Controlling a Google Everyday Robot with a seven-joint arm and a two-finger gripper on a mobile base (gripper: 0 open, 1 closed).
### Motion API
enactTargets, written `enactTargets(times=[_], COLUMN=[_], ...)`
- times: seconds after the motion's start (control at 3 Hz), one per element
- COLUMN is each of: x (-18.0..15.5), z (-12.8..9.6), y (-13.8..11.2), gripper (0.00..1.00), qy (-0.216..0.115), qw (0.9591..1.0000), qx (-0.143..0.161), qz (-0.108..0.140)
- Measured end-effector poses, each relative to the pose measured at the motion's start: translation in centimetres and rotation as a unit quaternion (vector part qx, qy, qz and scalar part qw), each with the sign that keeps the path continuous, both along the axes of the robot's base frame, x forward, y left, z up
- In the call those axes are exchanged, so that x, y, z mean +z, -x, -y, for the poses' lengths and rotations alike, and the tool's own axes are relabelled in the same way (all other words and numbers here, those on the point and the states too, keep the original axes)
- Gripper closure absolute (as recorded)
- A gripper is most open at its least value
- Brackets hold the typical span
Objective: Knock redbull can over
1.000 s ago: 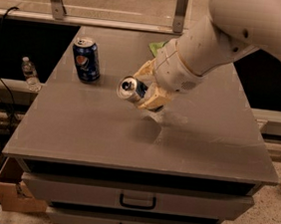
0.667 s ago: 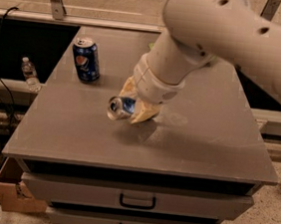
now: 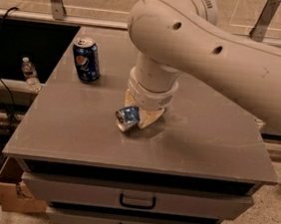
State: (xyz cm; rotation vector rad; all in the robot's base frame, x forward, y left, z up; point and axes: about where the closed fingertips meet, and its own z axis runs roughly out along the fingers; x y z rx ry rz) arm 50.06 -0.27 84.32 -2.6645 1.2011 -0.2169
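compared with a moment ago, the cream two-finger gripper (image 3: 141,118) sits lower, down at the middle of the grey metal table top (image 3: 78,127). the slim silver-and-blue redbull can (image 3: 126,117) between its opening fingers now lies tipped on its side, one end facing front-left, at or just above the surface. the dark blue upright soda can (image 3: 86,59) stands where it was, well apart at the back left, while the bulky white arm (image 3: 212,51) arches over the table's right half and hides part of it; a clear plastic water bottle (image 3: 30,74) stands beyond the left edge, and a cardboard box (image 3: 14,196) sits on the floor beside the grey drawers (image 3: 136,198).
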Motion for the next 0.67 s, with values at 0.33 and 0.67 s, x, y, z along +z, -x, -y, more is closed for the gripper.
enactTargets(times=[0.33, 0.67], x=[0.15, 0.30], z=[-0.01, 0.01], y=[0.09, 0.15], gripper=[0.58, 0.36], qy=[0.000, 0.000], qw=[1.0000, 1.0000], qx=[0.000, 0.000], qz=[0.001, 0.003])
